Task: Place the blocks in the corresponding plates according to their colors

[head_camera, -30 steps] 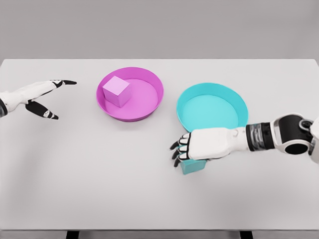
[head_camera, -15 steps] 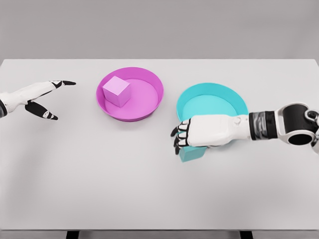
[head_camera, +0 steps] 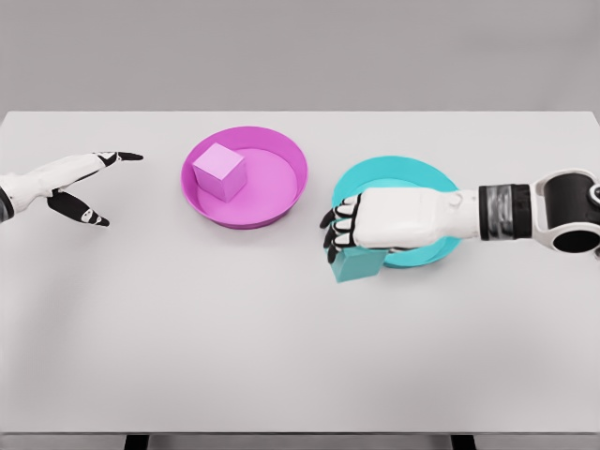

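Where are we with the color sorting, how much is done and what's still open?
Done: the pink block sits inside the pink plate. In hand: the right robot hand is closed on the teal block, which hangs at the near-left rim of the teal plate, not yet inside it. Left: carry that block over the plate and release it. The left robot hand is open, off to the table's left side.

On a pale grey table [head_camera: 187, 356], a magenta plate [head_camera: 272, 197] holds a lighter pink block [head_camera: 218, 171], a teal block [head_camera: 356, 265] matches the turquoise plate [head_camera: 394, 172], and both white hands have black fingertips.
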